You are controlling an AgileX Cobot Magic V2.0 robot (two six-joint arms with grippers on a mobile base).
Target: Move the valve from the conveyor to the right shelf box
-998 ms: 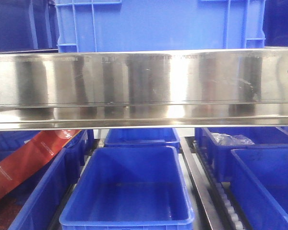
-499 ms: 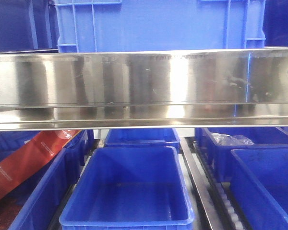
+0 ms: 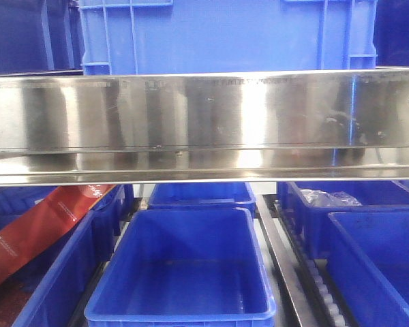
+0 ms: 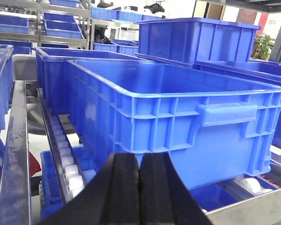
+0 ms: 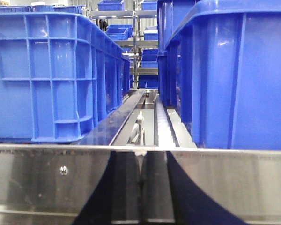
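— What is nearest you?

— My left gripper (image 4: 139, 187), at 6 o'clock in its wrist view. The two black fingers are pressed flat together with nothing between them. Just beyond sits a blue crate (image 4: 178, 117) on a track of white rollers (image 4: 68, 164) that runs off toward 10 o'clock.

— And the right gripper?

— I see only a dark shape on the steel rail (image 5: 215, 183) close to that camera. I cannot tell whether it is clenched or released. Past the rail, a roller lane runs between two blue crates toward 12.

— The room?

— From the front, the polished shelf rail spans the view. Below it, at 6, is an open blue bin (image 3: 184, 272). A crumpled clear bag (image 3: 327, 198) lies in a bin at 4. Far off in the left wrist view are steel racks of blue bins, and a green plant (image 4: 261, 44) at 2.

— Any writing?

— A red packet (image 3: 41, 231) at 8 has white print too small to read.

— The valve?

— It shows in none of my views.
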